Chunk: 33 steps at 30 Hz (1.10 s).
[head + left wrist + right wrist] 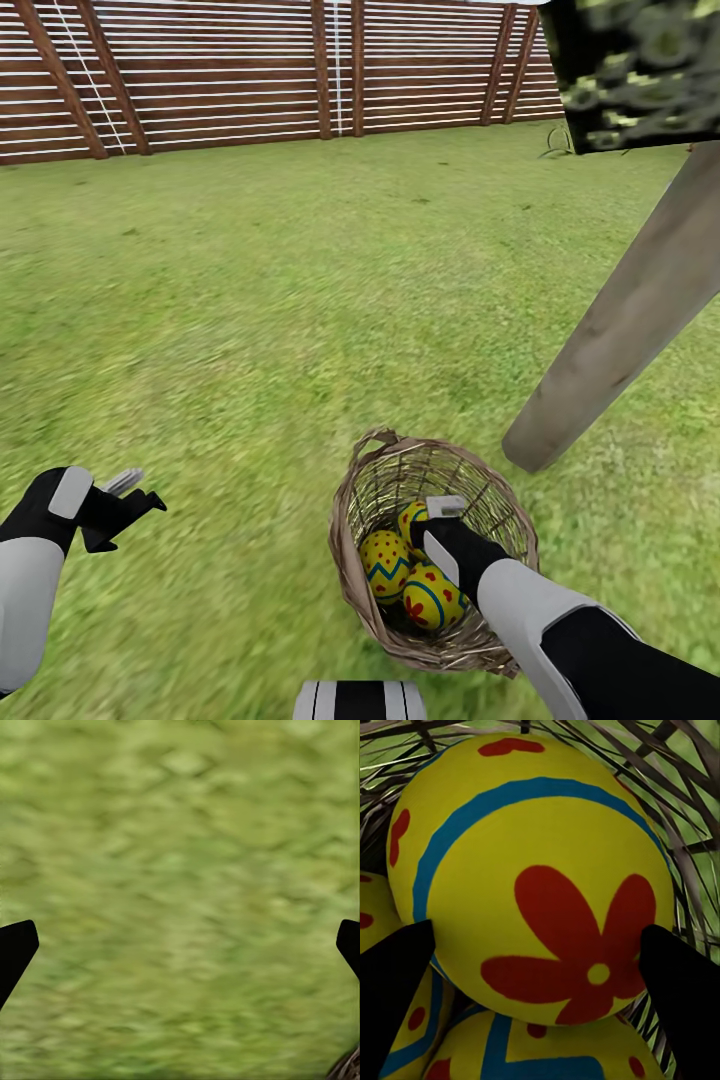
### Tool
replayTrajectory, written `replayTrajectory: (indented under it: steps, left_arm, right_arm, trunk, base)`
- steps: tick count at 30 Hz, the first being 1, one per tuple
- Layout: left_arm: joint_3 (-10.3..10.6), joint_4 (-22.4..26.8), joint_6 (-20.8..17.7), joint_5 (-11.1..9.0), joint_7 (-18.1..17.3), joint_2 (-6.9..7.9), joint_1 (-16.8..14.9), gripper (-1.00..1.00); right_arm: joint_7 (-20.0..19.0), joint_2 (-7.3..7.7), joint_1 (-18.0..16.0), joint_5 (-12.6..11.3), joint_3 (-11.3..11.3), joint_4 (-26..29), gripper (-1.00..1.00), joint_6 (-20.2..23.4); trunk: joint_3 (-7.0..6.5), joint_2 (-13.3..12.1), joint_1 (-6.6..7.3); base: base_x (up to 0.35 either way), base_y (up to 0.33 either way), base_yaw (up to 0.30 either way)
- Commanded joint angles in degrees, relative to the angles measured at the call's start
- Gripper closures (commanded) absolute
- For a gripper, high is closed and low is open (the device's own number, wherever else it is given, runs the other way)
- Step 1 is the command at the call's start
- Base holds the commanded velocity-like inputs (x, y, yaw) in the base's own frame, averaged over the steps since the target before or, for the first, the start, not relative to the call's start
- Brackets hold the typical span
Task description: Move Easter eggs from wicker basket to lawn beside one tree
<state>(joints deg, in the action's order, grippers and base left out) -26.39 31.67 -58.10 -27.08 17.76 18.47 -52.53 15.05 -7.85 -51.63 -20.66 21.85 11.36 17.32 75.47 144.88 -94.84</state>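
The wicker basket (352, 498) stands on the lawn (250, 300) close in front of me, with three yellow Easter eggs in it: one with a blue zigzag (385, 565), one with a blue band (432, 598), and one (410, 520) partly hidden behind my right gripper (428, 525). That gripper reaches down inside the basket. In the right wrist view its black fingertips (397, 990) press both sides of a red-flowered egg (540, 855), with the gripper (538, 937) shut on it. My left gripper (135, 495) hovers open over grass to the basket's left, also seen as the left gripper (180, 945).
A leaning grey-brown tree trunk (620, 330) meets the grass just right of and behind the basket, with dark leaves (630, 70) above. A brown slatted fence (300, 80) closes the far side of the lawn. A sliver of wicker (346, 1069) edges the left wrist view.
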Motion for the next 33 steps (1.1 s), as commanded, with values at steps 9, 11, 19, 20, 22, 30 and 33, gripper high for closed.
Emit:
replayTrajectory:
  steps: [9,11,19,20,22,30,33]
  left_arm:
    - [-0.15,0.0,-0.18,-0.6,0.53,-0.02,-0.01,-1.0]
    - [-0.15,-0.02,-0.18,-0.6,0.56,-0.02,0.0,-1.0]
    - [0.0,-2.56,1.11,1.54,1.47,-0.15,-0.03,-1.0]
    - [-0.02,-2.78,1.5,1.73,1.52,-0.13,-0.03,-1.0]
    - [-0.02,-2.89,1.82,1.82,1.56,-0.11,-0.02,-1.0]
    - [0.02,-4.08,2.01,1.87,1.53,-0.19,-0.03,-1.0]
    - [0.02,-6.51,5.21,1.86,1.28,-0.19,-0.03,-1.0]
  right_arm:
    - [0.33,0.03,0.02,-1.41,0.13,-0.46,1.0,0.26]
    - [0.33,0.03,0.03,-1.36,0.12,-0.46,1.0,0.26]
    - [0.33,-0.04,0.03,-1.4,0.19,-0.46,1.0,0.26]
    - [0.33,-0.05,0.02,-1.4,0.15,-0.46,1.0,0.26]
    - [0.33,-0.01,0.02,-1.41,0.13,-0.46,1.0,0.26]
    - [0.33,0.03,0.03,-1.41,0.12,-0.46,1.0,0.26]
    - [0.33,0.03,0.03,-1.3,0.17,-0.33,1.0,0.14]
  trunk:
    - [-0.39,-0.02,0.05]
    - [-0.84,-0.05,0.1]
    - [-2.61,-0.15,0.31]
    - [-2.83,-0.17,0.33]
    - [-3.27,-0.19,0.38]
    - [-5.05,-0.3,0.59]
    - [-5.71,-0.34,0.67]
  base:
    - [0.0,0.0,0.0]
    - [0.0,0.0,0.0]
    - [0.0,0.0,0.0]
    - [0.0,0.0,0.0]
    - [-0.003,0.0,0.0]
    - [-0.201,0.0,0.0]
    - [-0.325,0.0,0.0]
